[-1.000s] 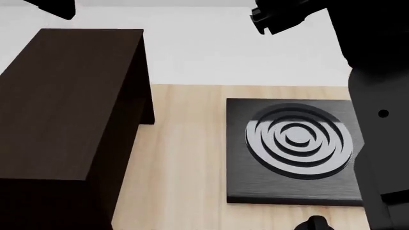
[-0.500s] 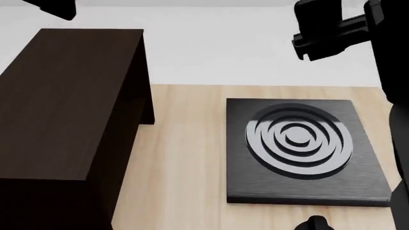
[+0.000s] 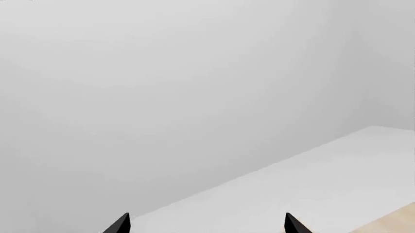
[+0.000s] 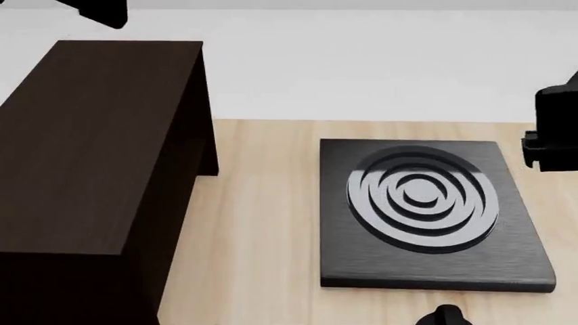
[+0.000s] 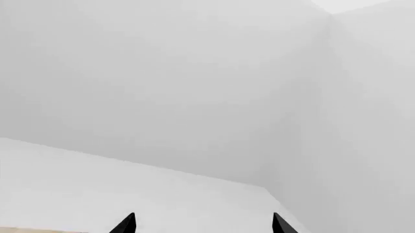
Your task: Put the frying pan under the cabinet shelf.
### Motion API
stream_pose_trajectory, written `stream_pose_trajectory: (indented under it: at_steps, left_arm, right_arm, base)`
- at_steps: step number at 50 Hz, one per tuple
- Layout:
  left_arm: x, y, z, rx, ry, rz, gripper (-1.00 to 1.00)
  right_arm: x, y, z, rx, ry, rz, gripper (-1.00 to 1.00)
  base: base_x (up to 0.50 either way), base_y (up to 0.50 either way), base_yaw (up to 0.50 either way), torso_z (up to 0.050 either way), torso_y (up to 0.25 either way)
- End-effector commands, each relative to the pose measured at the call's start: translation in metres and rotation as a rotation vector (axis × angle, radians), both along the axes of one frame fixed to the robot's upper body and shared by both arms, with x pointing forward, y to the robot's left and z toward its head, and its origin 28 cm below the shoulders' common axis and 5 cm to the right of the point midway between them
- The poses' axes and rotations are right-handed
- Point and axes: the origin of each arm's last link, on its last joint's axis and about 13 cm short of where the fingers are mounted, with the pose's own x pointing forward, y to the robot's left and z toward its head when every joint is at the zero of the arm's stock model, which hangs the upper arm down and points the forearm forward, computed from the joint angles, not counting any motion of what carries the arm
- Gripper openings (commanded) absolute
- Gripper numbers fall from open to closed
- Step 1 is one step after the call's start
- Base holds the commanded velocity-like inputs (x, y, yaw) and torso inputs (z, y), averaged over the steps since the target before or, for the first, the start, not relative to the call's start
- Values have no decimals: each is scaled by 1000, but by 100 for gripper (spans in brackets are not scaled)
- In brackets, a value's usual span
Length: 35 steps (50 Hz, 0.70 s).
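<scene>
Largest first: cabinet shelf (image 4: 91,142), dark brown and boxy, below the left gripper (image 3: 206,225) and nearer the robot than it. Stands on the pale wooden table (image 4: 262,223), well apart from the right gripper (image 5: 203,225).

Next, square black plate (image 4: 424,210) with raised rings, lying flat below the right gripper and inward of it, beside the cabinet with bare table between.

Both grippers raised high, aimed at blank white wall (image 3: 162,87); jaws of each spread apart, nothing between the tips.

Smallest: a black knob-like shape (image 4: 445,315) at the near edge of the head view, below both grippers. Cannot tell what it is.

Frying pan: not found in any view, so whereabouts relative to either gripper unknown.

Likely troubles from here:
- Reaching blind, since neither wrist camera looks at the table; risk of grabbing at the wrong object or missing the handle
- Mistaking the ringed plate for the pan, both being black
- Swinging the left arm down onto the cabinet top
- Tilting a long-handled pan in a loose grip and clipping the cabinet's edge while sliding it under
</scene>
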Motion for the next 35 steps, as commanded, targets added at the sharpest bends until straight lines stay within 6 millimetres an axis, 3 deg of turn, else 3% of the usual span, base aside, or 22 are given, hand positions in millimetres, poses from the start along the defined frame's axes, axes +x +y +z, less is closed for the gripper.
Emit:
stream_pose_trajectory:
  at_steps: [1, 21, 35]
  left_arm:
    - [5, -4, 6, 6, -10, -11, 100]
    - [0, -15, 39, 40, -48, -51, 100]
    - [0, -21, 42, 60, -66, -66, 100]
  right_arm:
    - [-20, -16, -13, 6, 56, -91, 100]
    - [-57, -28, -6, -34, 155, -199, 100]
    - [-68, -42, -11, -41, 238, -263, 100]
  base:
    - [0, 0, 0, 0, 0]
    - [0, 0, 0, 0, 0]
    - [0, 0, 0, 0, 0]
